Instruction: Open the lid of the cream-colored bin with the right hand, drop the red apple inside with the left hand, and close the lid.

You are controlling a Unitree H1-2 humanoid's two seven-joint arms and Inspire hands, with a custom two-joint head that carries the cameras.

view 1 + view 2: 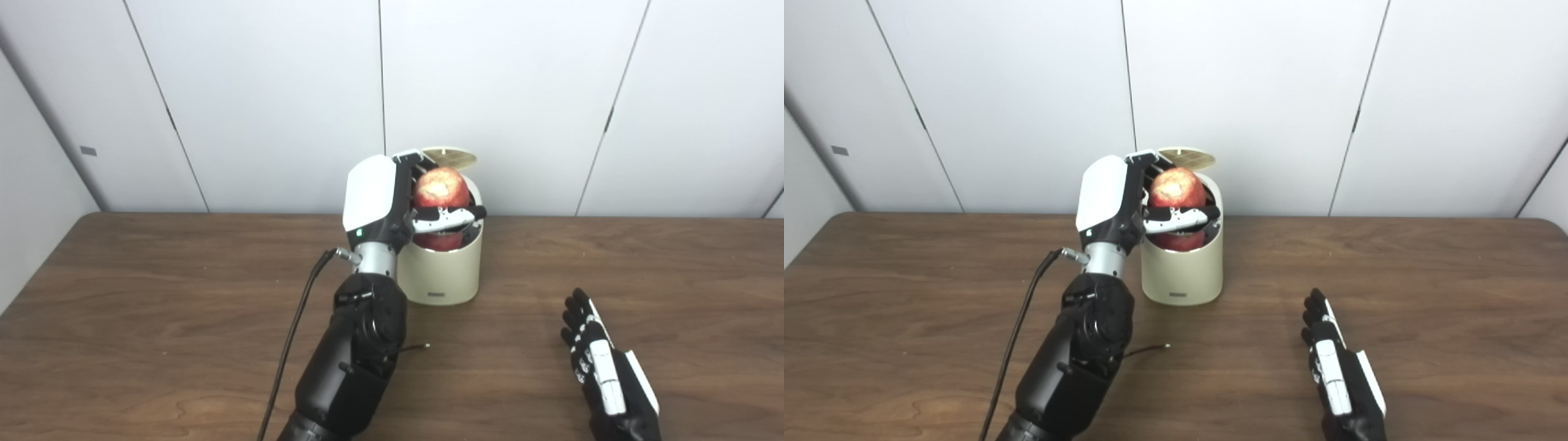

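Observation:
A cream-colored bin [442, 269] stands at the back middle of the wooden table, its round lid [450, 157] tipped up behind the rim. My left hand [392, 199] is shut on the red apple [441, 188], holding it right over the bin's mouth, with the thumb wrapped across the apple's lower front. The apple's lower part dips inside the rim. My right hand [597, 361] is held upright on its side at the front right, open and holding nothing, well clear of the bin [1183, 268].
A black cable [294, 331] runs along my left forearm down to the table's front edge. The brown wooden table [153, 294] stretches left and right of the bin. White wall panels stand close behind the bin.

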